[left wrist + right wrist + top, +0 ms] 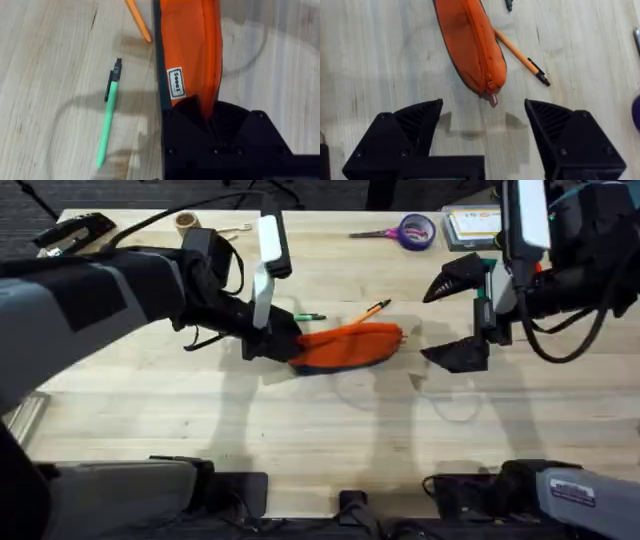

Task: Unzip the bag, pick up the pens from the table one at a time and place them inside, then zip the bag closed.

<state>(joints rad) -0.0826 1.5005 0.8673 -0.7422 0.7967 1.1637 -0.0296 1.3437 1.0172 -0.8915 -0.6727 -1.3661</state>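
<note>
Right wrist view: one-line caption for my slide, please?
Open right gripper hovers over the zipped orange bag's zipper pull, orange pen beside it.

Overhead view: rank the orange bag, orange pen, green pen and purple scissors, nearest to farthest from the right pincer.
From the right pincer:
1. Bag: its zipper end lies nearest, toward mid-table.
2. Orange pen: just behind the bag; a near tie with it.
3. Purple scissors: at the table's far edge.
4. Green pen: beyond the bag, by the left arm.
</note>
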